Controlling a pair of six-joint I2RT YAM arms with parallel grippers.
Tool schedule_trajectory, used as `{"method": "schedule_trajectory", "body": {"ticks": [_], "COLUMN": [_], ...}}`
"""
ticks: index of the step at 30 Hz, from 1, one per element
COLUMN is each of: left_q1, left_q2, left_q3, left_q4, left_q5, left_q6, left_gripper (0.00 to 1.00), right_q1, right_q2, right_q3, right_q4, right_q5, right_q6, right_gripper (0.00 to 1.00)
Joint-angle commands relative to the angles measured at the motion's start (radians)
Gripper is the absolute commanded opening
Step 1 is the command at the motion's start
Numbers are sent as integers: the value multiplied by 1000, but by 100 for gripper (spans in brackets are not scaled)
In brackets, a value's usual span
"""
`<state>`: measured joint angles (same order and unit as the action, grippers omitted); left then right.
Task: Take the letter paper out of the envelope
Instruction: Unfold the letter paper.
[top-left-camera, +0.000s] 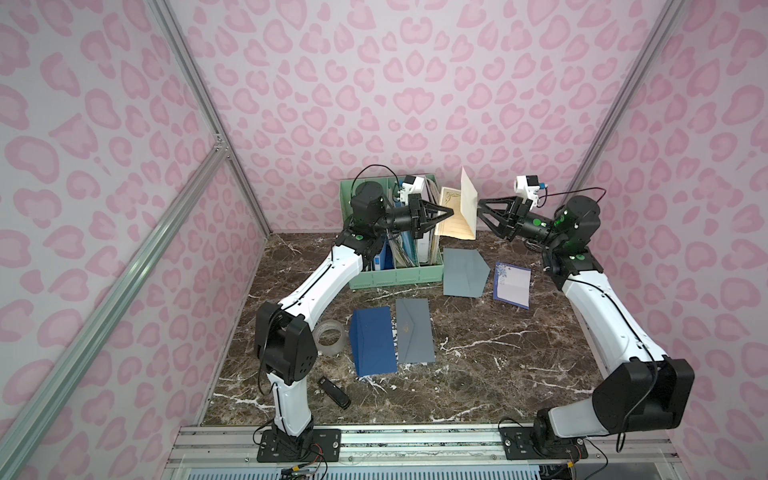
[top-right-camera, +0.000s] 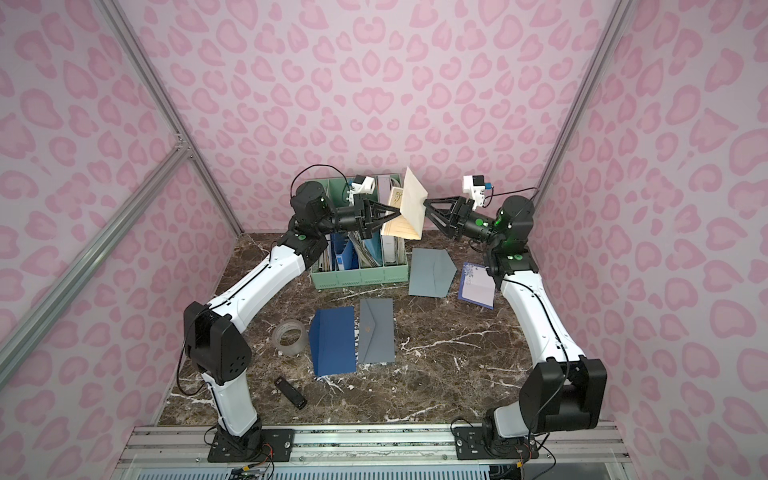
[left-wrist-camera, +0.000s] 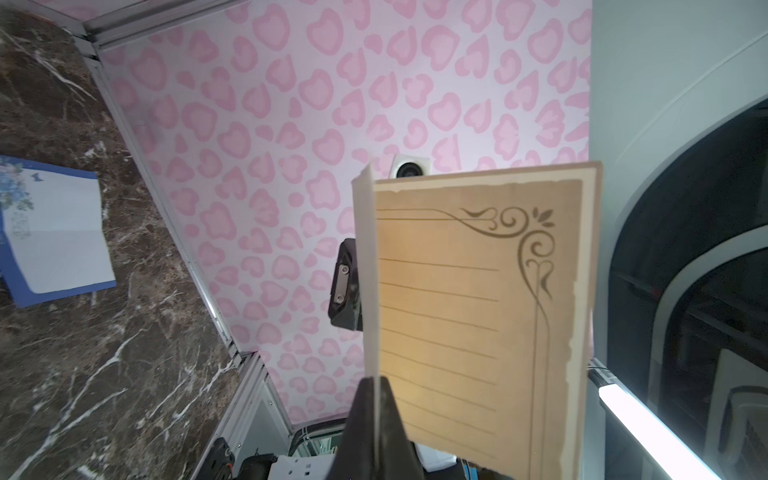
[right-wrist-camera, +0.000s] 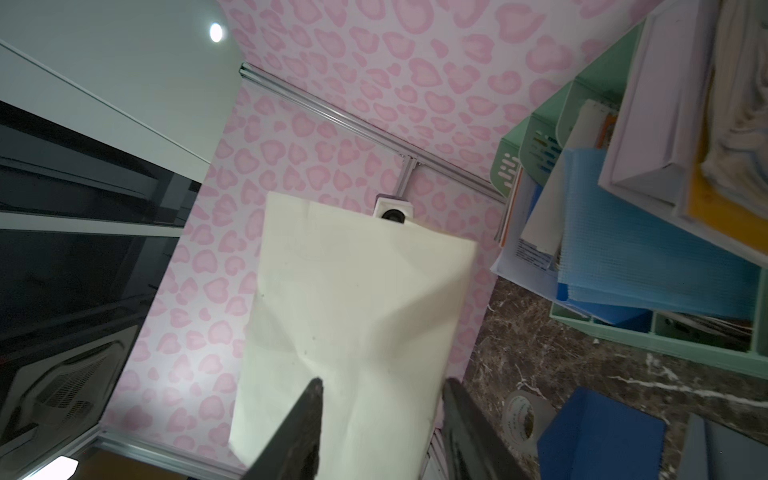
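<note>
The letter paper hangs in the air at the far side of the table. It is just right of the green file organiser and above the grey-blue envelope. That envelope lies flat with its flap open, apart from the sheet, so the paper looks to be already out. It is a folded sheet splayed in a V, with a tan lined face and corner flourish toward the left and a plain cream back toward the right. The left gripper is pressed together on it, pinching a thin edge of the sheet. The right gripper stands with its jaws spread at the cream face. Whether the right tip touches the paper I cannot tell from these views. I judge the sheet very light and limp, stiffened only a little by its fold. On a single pinch it is likely to swing, sag or twist. It should crease or tear readily if tugged from two sides, and it may slide on smooth pads. The safest hold looks to be a flat, gentle pinch on a margin near the fold, well in from the corners.
</note>
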<state>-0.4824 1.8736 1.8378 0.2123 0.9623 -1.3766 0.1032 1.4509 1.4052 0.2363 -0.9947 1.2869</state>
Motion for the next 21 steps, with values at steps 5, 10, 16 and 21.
{"method": "schedule_trajectory", "body": {"ticks": [5,10,16,21], "left_q1": [6,-5,-8,-8], "left_q2": [-45,-67,-91,-99], "left_q3": [155,167,139,146], "left_q4": [-829,-1017,-1042,-1002], "left_q5": [-252,-442,-531,-529], "left_q6": [584,732,751,713], "left_gripper": [0,0,0,0], "right_q1": [22,237,404,408], "right_q2": [-72,-69,-22,-26], "right_q3": [164,265,302,237], "right_q4": [-708,-828,-845,-839], "right_q5": [442,755,852,824], "right_q6": [-555,-691,-738,-716], "right_gripper": [78,88,92,88]}}
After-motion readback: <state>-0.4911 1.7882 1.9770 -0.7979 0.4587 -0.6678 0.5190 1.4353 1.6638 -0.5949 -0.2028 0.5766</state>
